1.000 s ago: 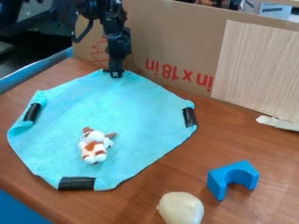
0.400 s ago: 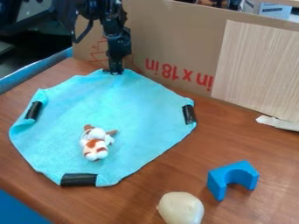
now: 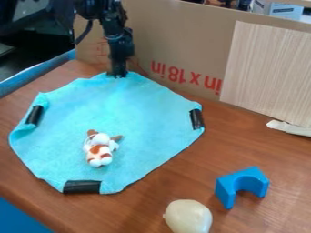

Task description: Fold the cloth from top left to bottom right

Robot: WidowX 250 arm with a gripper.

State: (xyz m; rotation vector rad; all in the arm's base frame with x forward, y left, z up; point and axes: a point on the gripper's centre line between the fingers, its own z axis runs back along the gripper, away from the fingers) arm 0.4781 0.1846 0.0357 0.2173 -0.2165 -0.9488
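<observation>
So the light blue cloth (image 3: 146, 109) is lying spread out on the brown wooden tabletop (image 3: 237, 141), mostly flat, with a bit of a curled edge over on the left side. The black pincer (image 3: 117, 74) is hanging down right at the cloth's top corner, up near the cardboard (image 3: 170, 27), and honestly I can't tell if it's spread, pressed together or pinching any of the fabric. There's a left strip (image 3: 34, 115), a right strip (image 3: 196, 119) and a bottom strip (image 3: 82, 186) on the cloth, all black, each sitting at an edge. A little stuffed animal (image 3: 99, 154), white with orangey brown patches, is lying on top of the cloth, below its middle and a bit to the left. Off the cloth at lower right you've got a blue block (image 3: 228, 182) with a rounded cutout, and a pale roundish thing (image 3: 188, 217) near the bottom of the view, apart from the block. Behind it all, a light wood panel (image 3: 267, 73) stands in front of the cardboard, with a whitish scrap (image 3: 290, 129) by its bottom edge.
</observation>
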